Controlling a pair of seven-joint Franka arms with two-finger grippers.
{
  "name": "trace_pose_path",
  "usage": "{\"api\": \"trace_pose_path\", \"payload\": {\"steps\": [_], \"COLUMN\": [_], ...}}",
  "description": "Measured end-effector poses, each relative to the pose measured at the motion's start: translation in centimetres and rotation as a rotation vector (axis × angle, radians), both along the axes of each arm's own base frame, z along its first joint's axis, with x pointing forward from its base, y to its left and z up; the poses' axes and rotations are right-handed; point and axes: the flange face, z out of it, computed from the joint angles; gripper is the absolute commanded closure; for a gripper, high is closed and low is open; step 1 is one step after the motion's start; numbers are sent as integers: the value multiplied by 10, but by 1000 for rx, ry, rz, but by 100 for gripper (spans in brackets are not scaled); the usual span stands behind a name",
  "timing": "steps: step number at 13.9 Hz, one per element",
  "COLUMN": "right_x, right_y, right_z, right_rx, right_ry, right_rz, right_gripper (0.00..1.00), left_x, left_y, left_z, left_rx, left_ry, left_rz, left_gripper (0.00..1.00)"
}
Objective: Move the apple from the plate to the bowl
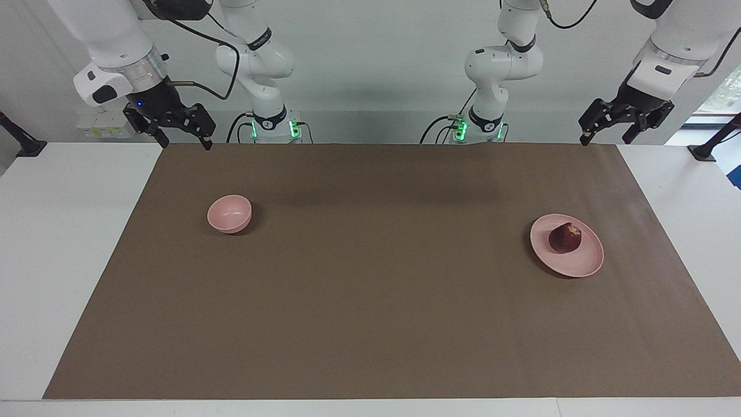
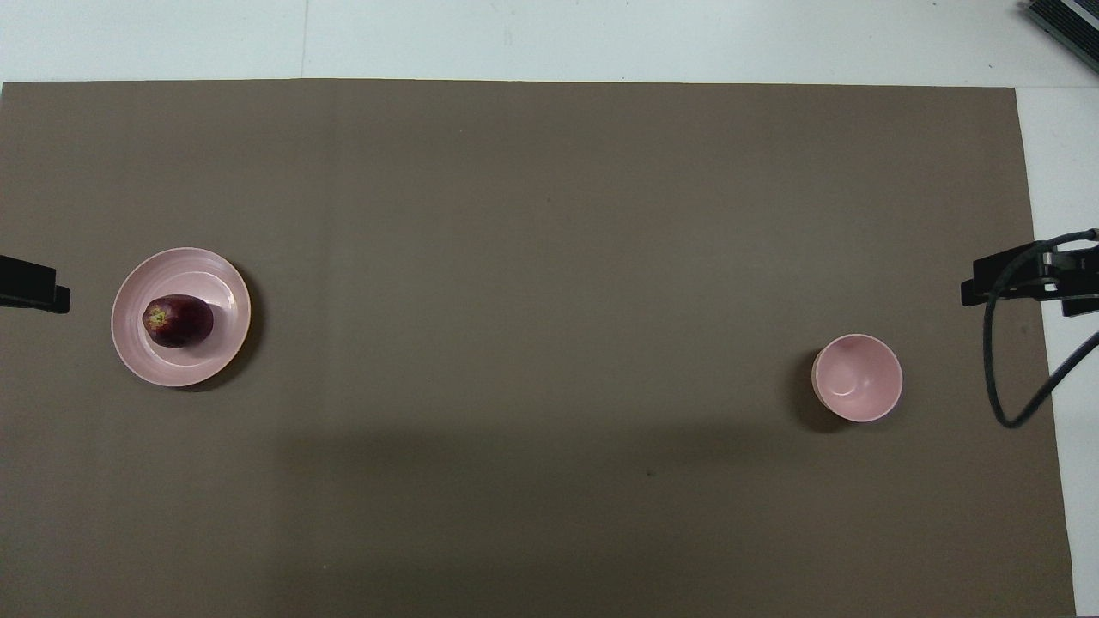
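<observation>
A white table (image 1: 69,243) is covered across most of its width by a brown mat (image 1: 382,289), a plain pale wall (image 1: 376,69) is seen above it, and daylight enters through a window (image 1: 723,92) at one edge.

Both arms were glossy white with rounded joints and black rings between the segments. Each had a silver metal band at the wrist, a black gripper (image 1: 608,127) and black cables; green lights glowed at the bases.

The apple (image 1: 565,237) lies on the plate (image 1: 584,265); the bowl (image 1: 230,214) stands well apart.
</observation>
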Motion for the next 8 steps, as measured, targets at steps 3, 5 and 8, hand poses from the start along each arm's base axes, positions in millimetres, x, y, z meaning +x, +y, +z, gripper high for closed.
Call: {"api": "trace_pose_path", "payload": {"steps": [3,5,8], "right_x": [0,0,-1], "right_y": [0,-2,-10], "right_z": [0,0,0], "right_rx": [0,0,-2], "right_ry": [0,0,5], "right_rz": [0,-4,-18], "right_gripper": [0,0,0], "left_x": [1,6,16], "left_y": [16,30,50], "left_z": [-17,-34,-67], "left_rx": [0,0,0], "left_ry": [29,22,-7], "left_rz": [33,57,93], "left_gripper": [0,0,0]}}
